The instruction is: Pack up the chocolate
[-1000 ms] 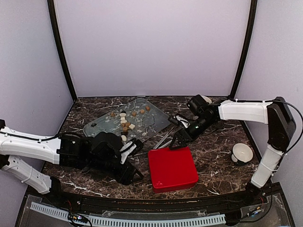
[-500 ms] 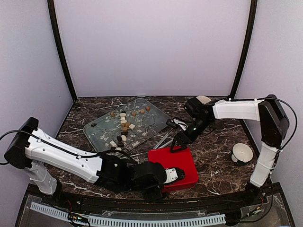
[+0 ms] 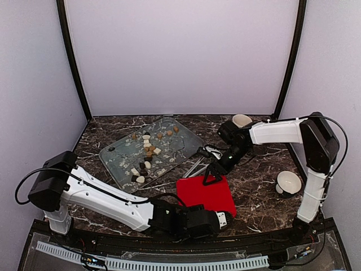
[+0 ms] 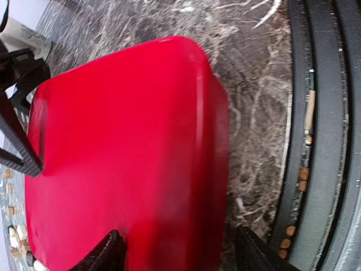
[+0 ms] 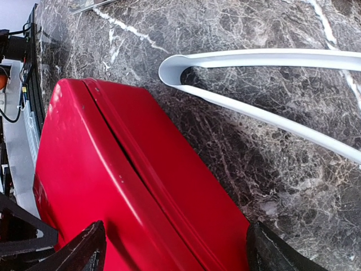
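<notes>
The chocolate [image 3: 148, 149] is several small dark, tan and cream lumps scattered on a glass tray [image 3: 115, 161] at the back left; a few show at the left edge of the left wrist view [image 4: 16, 232]. A shut red box [image 3: 206, 195] lies at the front centre. My left gripper [image 3: 211, 213] is open at the box's near edge, its jaws [image 4: 180, 257] straddling the lid's side. My right gripper [image 3: 213, 176] is open at the box's far edge, its jaws [image 5: 180, 251] spread over the red lid [image 5: 113, 186].
White tongs [image 5: 254, 84] lie on the marble just behind the box, also in the top view [image 3: 197, 165]. A white cup [image 3: 289, 182] stands at the right and another [image 3: 242, 119] at the back right. The black table rim [image 4: 321, 141] runs in front of the box.
My left arm has swung from the left side across the front to the box's near edge. My right gripper has settled onto the box's far edge. The box has not turned.
</notes>
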### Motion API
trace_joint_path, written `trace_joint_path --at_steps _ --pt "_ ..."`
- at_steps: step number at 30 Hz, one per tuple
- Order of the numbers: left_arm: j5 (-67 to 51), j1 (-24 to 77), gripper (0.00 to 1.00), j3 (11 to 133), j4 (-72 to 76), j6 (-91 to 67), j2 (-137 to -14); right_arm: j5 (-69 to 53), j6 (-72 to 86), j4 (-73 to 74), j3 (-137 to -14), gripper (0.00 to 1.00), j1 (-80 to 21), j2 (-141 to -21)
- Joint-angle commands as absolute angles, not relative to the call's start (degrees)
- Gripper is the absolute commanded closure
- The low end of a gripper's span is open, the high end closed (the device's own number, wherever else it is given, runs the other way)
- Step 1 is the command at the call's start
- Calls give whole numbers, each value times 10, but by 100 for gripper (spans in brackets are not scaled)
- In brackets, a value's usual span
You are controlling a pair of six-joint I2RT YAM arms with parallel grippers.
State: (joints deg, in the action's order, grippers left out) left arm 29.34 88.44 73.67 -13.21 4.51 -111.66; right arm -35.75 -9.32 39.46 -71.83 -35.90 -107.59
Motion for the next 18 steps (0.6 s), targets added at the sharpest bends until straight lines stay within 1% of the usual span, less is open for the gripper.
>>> trace_joint_path --at_steps 1,6,12,18 --pt "315 866 33 746 -176 18 -1112 -387 -87 402 -705 16 -361 -1085" --pt "294 841 38 712 -181 -18 -1084 -401 -72 402 -692 22 -363 -1078" --pt "260 812 41 640 -170 -21 -1022 -442 -34 387 -656 31 -363 -1064" --pt "247 790 42 582 -176 -12 -966 -473 18 355 -619 37 -364 -1037"
